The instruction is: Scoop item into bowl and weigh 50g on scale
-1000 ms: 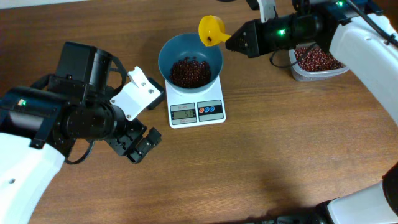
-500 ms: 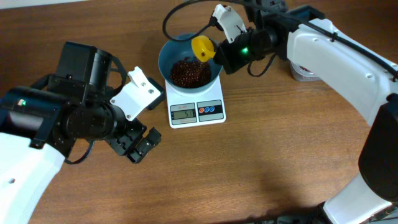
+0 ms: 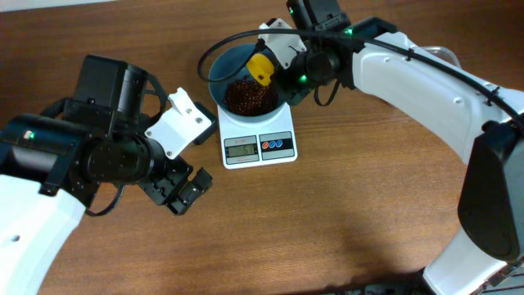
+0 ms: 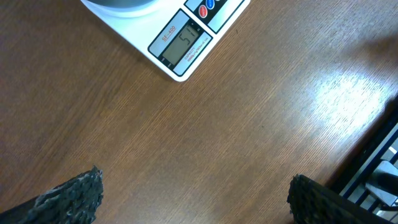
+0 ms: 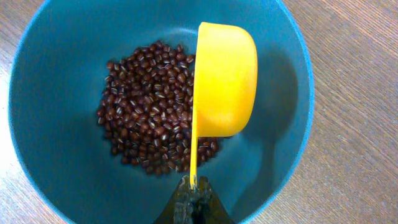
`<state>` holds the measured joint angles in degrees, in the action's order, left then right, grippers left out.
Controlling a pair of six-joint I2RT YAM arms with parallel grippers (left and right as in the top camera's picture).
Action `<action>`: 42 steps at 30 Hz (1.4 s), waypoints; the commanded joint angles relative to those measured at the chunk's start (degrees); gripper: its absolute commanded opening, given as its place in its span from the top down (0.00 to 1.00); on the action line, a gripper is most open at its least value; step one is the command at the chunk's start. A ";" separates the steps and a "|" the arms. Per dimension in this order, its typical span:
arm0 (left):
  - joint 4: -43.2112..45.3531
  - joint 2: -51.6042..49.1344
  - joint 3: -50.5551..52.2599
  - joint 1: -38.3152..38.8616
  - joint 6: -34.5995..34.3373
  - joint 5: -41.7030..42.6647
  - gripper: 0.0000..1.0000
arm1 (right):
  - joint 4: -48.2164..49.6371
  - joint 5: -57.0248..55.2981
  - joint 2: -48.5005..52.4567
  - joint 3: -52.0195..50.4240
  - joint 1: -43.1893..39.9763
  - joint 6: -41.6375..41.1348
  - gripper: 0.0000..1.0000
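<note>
Clamps right gripper (image 5: 193,193) on scoop (image 5: 225,78) tilted over bowl (image 5: 50,74), upper centre, to scoop up beans (image 5: 143,118); parks left gripper (image 3: 183,188) spread, lower left.

The left arm is sitting bent, and the left end effector (image 3: 180,190) is holding its fingers wide apart. The right arm is reaching far across, and the right end effector (image 3: 281,72) is pinching the handle of a yellow scoop (image 3: 260,65).

Bright, even light; tabletop (image 4: 261,124) glare
</note>
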<state>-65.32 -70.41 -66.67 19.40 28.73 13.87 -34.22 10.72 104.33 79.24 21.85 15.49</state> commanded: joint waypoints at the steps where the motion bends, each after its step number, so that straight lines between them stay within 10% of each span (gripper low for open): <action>1: 0.09 -0.13 0.00 0.09 0.72 -0.20 0.01 | 0.17 -1.11 1.22 1.29 0.07 0.63 0.96; 42: 0.09 -0.13 0.00 0.09 0.72 -0.20 0.01 | -9.73 13.51 1.49 3.50 1.49 2.51 0.96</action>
<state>-65.32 -70.41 -66.67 19.40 28.73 13.85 -43.79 18.63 106.30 81.60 24.69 17.06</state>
